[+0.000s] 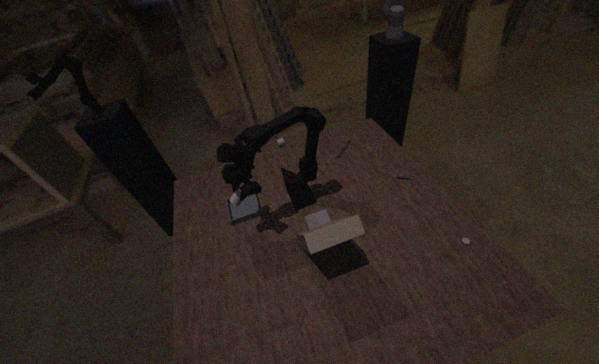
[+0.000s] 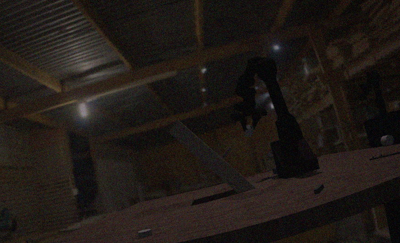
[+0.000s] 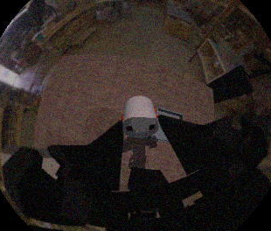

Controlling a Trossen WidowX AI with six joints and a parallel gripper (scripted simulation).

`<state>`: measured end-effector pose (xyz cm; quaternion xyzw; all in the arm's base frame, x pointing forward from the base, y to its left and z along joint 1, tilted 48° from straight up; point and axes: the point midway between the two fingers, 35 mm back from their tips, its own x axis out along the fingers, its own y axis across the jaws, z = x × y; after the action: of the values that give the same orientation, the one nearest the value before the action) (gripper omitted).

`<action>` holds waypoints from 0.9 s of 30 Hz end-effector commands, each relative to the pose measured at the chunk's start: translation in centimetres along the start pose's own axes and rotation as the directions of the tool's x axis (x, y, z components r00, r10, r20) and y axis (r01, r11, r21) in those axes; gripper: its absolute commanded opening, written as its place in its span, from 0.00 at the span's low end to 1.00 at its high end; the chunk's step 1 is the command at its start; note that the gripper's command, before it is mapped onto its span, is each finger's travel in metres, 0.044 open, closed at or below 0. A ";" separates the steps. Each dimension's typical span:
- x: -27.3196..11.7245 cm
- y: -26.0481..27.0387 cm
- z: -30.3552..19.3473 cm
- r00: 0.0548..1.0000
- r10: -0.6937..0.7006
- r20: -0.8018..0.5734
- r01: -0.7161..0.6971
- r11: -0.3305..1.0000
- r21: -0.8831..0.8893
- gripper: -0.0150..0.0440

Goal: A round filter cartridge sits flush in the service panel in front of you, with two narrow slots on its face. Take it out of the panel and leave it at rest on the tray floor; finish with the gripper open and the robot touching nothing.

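Observation:
My gripper (image 1: 237, 193) (image 2: 249, 126) (image 3: 141, 121) is shut on the filter cartridge (image 1: 234, 198) (image 2: 248, 131) (image 3: 140, 108), a pale cylinder with a grey end. Two dark slots on that end face the wrist camera. The cartridge is clear of the service panel and hangs in the air. In the top view it overlaps the left part of the tray (image 1: 245, 220) (image 3: 172, 115); its exact height over the tray floor is hard to tell. The gripper partly covers the tray in the wrist view. The slanted service panel (image 1: 335, 234) (image 2: 205, 155) stands apart from the gripper; its socket is not visible.
A pale plate (image 1: 318, 218) is beside the panel. A small white piece (image 1: 280, 141) lies behind the arm, and a white disc (image 1: 465, 240) lies far right. Two thin dark pieces lie back right. Black pedestals stand at the left (image 1: 127, 163) and back right (image 1: 391, 81).

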<state>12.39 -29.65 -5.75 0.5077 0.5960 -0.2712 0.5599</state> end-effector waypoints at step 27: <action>9.6 -14.7 -10.7 0.956 -0.277 -0.093 0.286 0.827 0.484 0.25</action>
<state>-3.40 -22.37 -15.82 0.5453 0.5832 -0.4783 0.3659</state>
